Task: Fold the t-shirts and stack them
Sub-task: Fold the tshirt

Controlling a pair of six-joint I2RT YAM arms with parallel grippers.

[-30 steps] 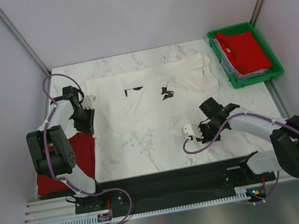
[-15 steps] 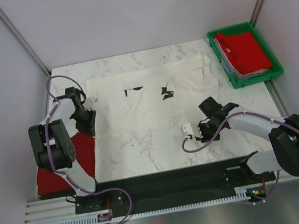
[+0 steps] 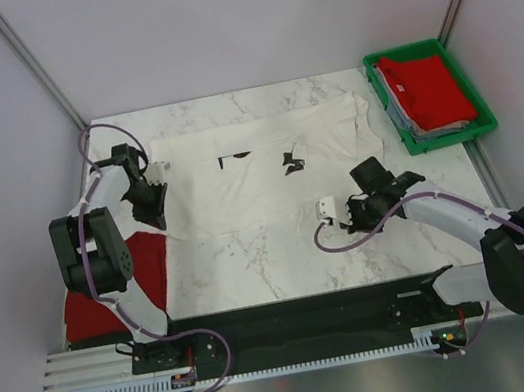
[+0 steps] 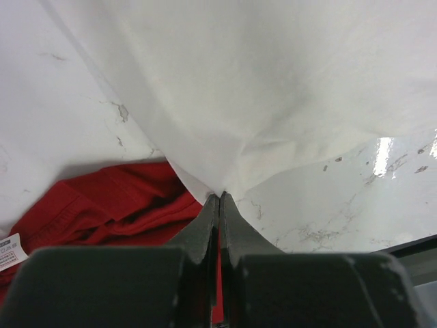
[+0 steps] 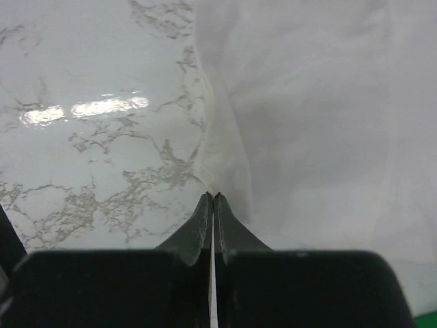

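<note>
Jaws left and right tight on near edge of spread, faintly creased white t-shirt (image 3: pixel 242 194).

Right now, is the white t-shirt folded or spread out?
Spread out: the white t-shirt lies unfolded across the table, with left gripper and right gripper pinching its near corners.

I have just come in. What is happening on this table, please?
Two robot arms hold a white cloth t-shirt spread flat on the marble table. The left gripper is shut on its near left hem, the right gripper on its near right hem. A folded red t-shirt lies by the left arm, and folded red shirts sit in the green plastic tray at the far right.
</note>
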